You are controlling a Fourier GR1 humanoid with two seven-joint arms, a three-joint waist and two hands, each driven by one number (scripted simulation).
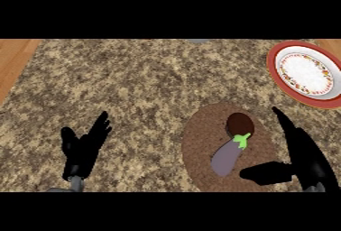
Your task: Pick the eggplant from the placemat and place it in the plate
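Observation:
A purple eggplant (228, 157) with a green stem lies on the round brown woven placemat (200, 140) at the lower right of the granite counter. My right hand (307, 164) is open just to the right of it, fingers stretched up and away, thumb pointing left toward the eggplant's lower end without touching it. The plate (304, 72), white with a red rim and patterned border, sits at the upper right, partly cut by the view's edge. My left hand (83, 149) rests open at the lower left, fingers up.
A dark brown round object (239, 122) sits on the placemat just above the eggplant's stem. Wooden surface (15, 58) borders the counter at the far left. A small grey object (197, 40) peeks in at the top edge.

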